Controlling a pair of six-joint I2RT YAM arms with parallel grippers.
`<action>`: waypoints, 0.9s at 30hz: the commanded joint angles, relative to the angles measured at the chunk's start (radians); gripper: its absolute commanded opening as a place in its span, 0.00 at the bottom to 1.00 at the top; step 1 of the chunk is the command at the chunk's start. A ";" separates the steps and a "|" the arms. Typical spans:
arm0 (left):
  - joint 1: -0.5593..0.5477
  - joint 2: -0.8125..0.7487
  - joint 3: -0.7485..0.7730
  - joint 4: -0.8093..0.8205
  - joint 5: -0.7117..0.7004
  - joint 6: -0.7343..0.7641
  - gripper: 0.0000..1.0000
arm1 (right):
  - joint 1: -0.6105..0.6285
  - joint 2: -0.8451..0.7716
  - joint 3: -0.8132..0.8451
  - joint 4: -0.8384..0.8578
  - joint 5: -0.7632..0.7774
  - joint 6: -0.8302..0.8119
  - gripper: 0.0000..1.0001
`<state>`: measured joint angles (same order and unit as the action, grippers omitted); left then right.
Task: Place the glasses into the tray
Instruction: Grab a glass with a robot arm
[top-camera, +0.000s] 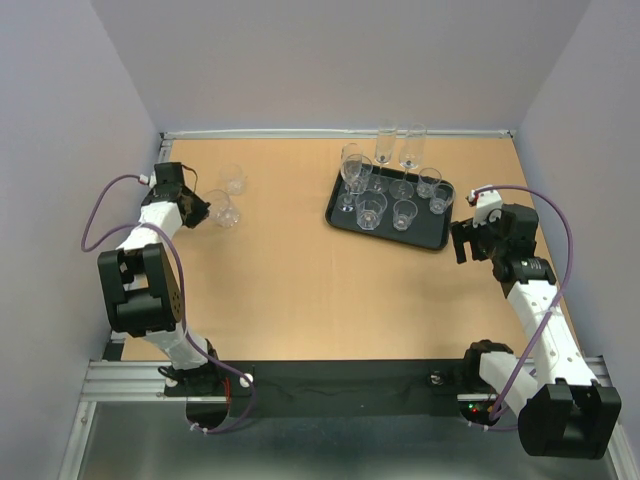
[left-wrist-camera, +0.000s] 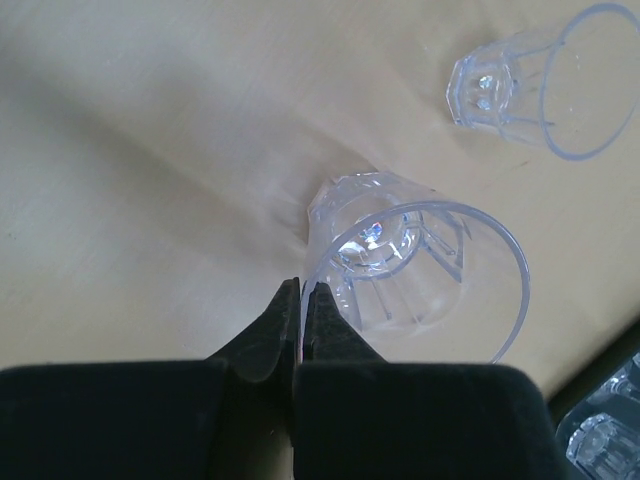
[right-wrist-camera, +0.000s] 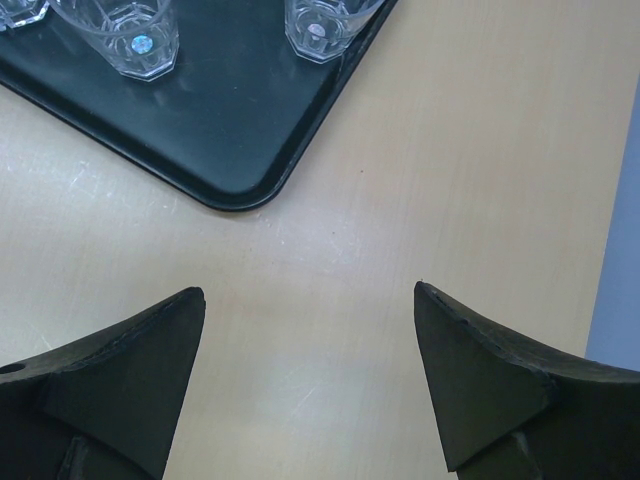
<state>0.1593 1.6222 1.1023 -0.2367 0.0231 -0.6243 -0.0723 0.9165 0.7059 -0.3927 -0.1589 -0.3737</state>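
Top external view tells you the job is well along: most of the glasses (top-camera: 371, 210) stand upright, bunched together on the black tray (top-camera: 385, 234) at the far right of the desk (top-camera: 280, 280). That bunch is a mix of short tumblers and stemmed ones, too overlapped to count cleanly. Two flutes (top-camera: 385, 145) rise at the tray's far edge, and you cannot tell from here whether their feet are inside the rim or just behind it.

Two pieces are clearly left, well apart from the tray at far left. Your left end effector (left-wrist-camera: 300, 300) is pinched tight on the rim of the near tumbler (left-wrist-camera: 410, 270), one finger inside the wall and one outside. From the pictures you can't tell whether its base is on the desk or just lifted. The far tumbler (left-wrist-camera: 530, 90) stands just beyond it, untouched.

Your right end effector (right-wrist-camera: 309, 290) hangs wide apart with nothing in it, over bare desk just beside the tray's near corner.

My read: carry this one over, fetch the other, then check those flutes.
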 joint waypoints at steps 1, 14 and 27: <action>0.006 -0.027 0.024 0.016 0.069 0.052 0.00 | -0.007 -0.022 -0.002 0.031 0.012 -0.011 0.90; -0.009 -0.216 -0.194 0.215 0.540 0.198 0.00 | -0.007 -0.024 -0.002 0.028 -0.045 -0.016 0.90; -0.291 -0.281 -0.271 0.270 0.508 0.186 0.00 | -0.007 -0.013 0.073 -0.113 -0.243 -0.093 0.93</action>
<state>-0.0582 1.4082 0.8349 -0.0544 0.5209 -0.4274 -0.0727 0.8974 0.7101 -0.4393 -0.3084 -0.4248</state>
